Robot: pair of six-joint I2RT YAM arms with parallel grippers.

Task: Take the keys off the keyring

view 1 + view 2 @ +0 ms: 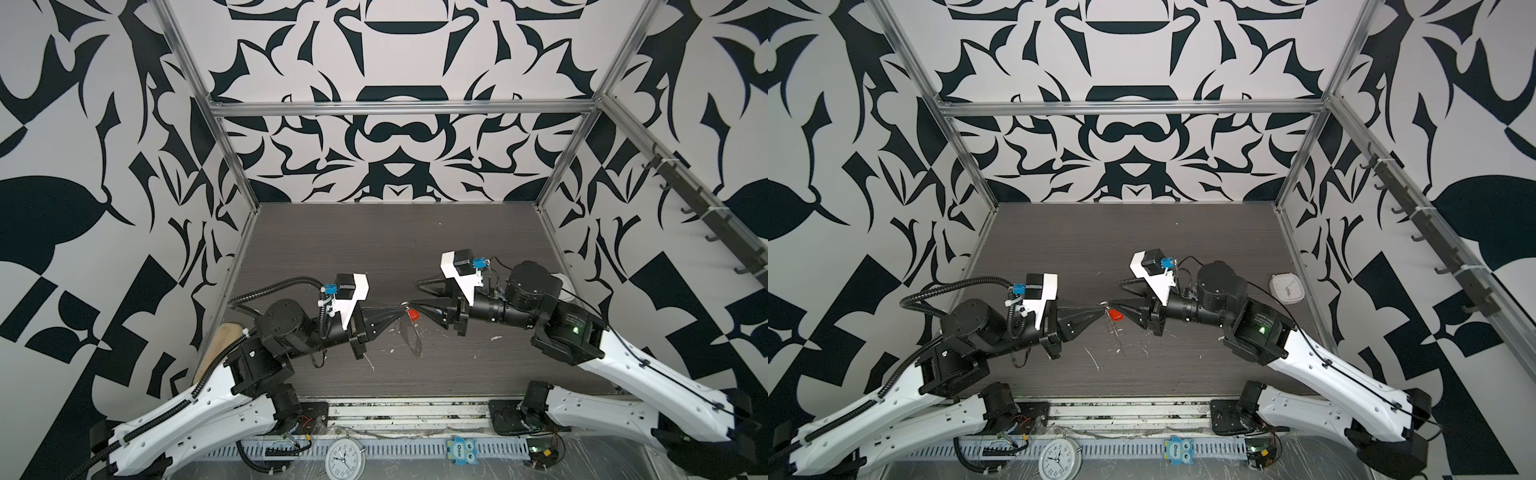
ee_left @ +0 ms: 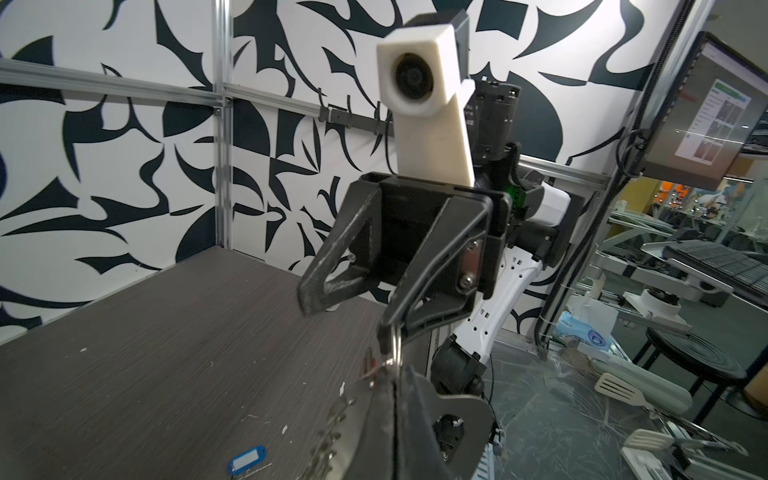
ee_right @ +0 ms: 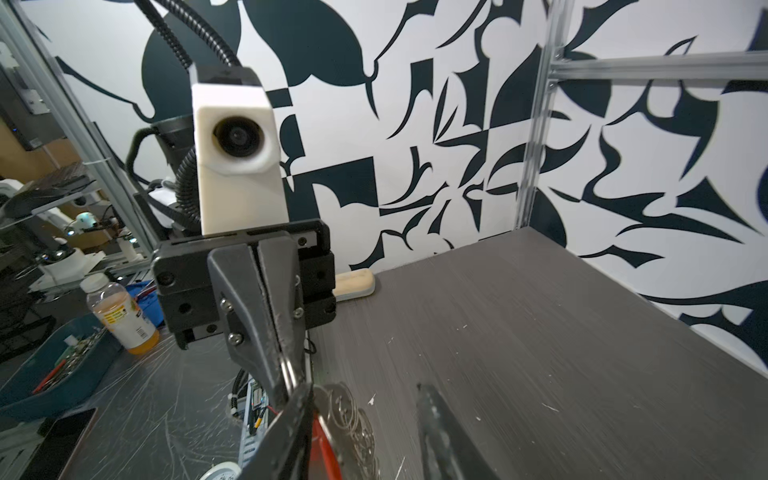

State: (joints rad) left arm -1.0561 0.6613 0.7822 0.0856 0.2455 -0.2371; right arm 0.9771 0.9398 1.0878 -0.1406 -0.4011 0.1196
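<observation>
Left gripper [image 1: 398,309] is pinched shut on the keyring [image 3: 349,411] and holds it above the table [image 1: 374,249], probably to steady it. The right gripper [image 1: 415,296], jaws apart and empty, sits just beside the hanging red key [image 1: 413,314]. Bare tabletop behind leaves room to pull away, and the walls stand well off. The blue key [image 2: 247,459] lies on the table, apart from the ring.

The left gripper [image 2: 388,378], jaws pressed together, pinches the keyring [image 2: 392,353] at its tips. Facing it, the right gripper [image 2: 349,318] stands spread, one fingertip touching that ring. The blue key [image 2: 247,459] lies on the table [image 2: 166,353], apart from both.
</observation>
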